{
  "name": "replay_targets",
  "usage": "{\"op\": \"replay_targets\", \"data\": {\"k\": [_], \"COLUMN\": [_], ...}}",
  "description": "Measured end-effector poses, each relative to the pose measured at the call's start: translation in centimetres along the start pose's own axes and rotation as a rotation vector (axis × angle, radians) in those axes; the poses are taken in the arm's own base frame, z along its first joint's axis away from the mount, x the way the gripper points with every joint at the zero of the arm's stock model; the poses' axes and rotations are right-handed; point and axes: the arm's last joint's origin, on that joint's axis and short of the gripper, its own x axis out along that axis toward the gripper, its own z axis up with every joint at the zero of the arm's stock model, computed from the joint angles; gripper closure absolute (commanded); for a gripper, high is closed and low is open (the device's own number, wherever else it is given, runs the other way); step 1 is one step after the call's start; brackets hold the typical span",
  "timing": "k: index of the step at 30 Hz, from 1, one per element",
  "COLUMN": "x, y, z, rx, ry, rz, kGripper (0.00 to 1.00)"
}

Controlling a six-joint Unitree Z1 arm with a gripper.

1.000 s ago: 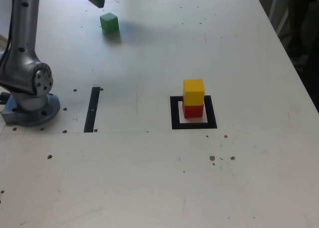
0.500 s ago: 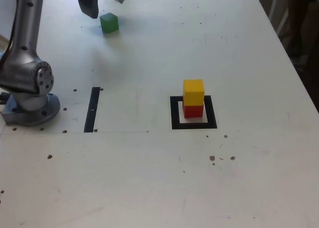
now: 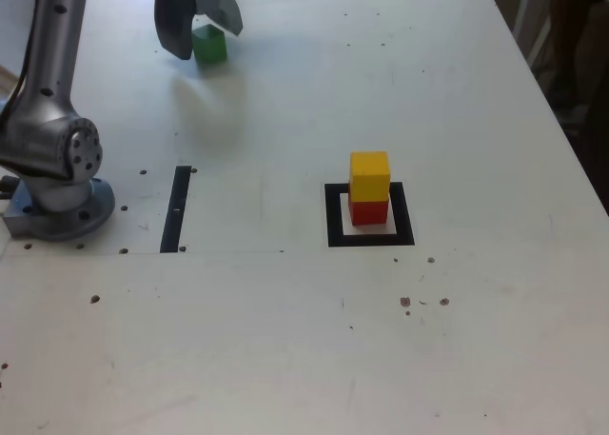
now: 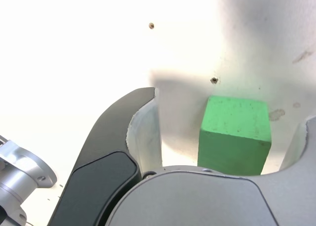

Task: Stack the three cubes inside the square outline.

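In the upper left of the exterior view, the gripper (image 3: 202, 28) straddles the green cube (image 3: 210, 45), jaws spread wide with a gap on each side and nothing grasped. The wrist view shows the same cube (image 4: 235, 135) sitting between the dark left finger (image 4: 116, 137) and the pale edge of the other, resting on the white table (image 3: 285, 340), untouched. Right of centre in the exterior view, the yellow cube (image 3: 369, 176) sits squarely on the red cube (image 3: 367, 211) inside the square outline (image 3: 333, 216).

The green cube looks rigid, light and smooth-faced, probably wood or plastic, so it should not deform but could slip or twist under an off-centre pinch. The best hold is on two opposite flat side faces, mid-height, pads flush and parallel.
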Motion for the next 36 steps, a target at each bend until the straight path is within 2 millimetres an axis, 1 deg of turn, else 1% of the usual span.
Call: {"op": "replay_targets", "data": {"k": [9, 11, 14, 17, 21, 27, 32, 36], "x": [-0.03, -0.1, -0.27, -0.41, -0.52, -0.6, -0.67, -0.7], "y": [-0.29, -0.27, -0.21, -0.17, -0.12, -0.13, -0.1, -0.13], "z": [0.17, 0.2, 0.25, 0.3, 0.37, 0.41, 0.49, 0.56], "rx": [0.004, 0.002, -0.001, -0.004, -0.007, -0.007, -0.009, -0.009], "ry": [-0.005, -0.008, -0.015, -0.021, -0.028, -0.034, -0.043, -0.053], "rz": [-0.004, -0.003, 0.0, 0.003, 0.006, 0.001, 0.0, -0.008], "kGripper": [0.18, 0.22, 0.33, 0.48, 0.6, 0.69, 0.79, 0.83]}}
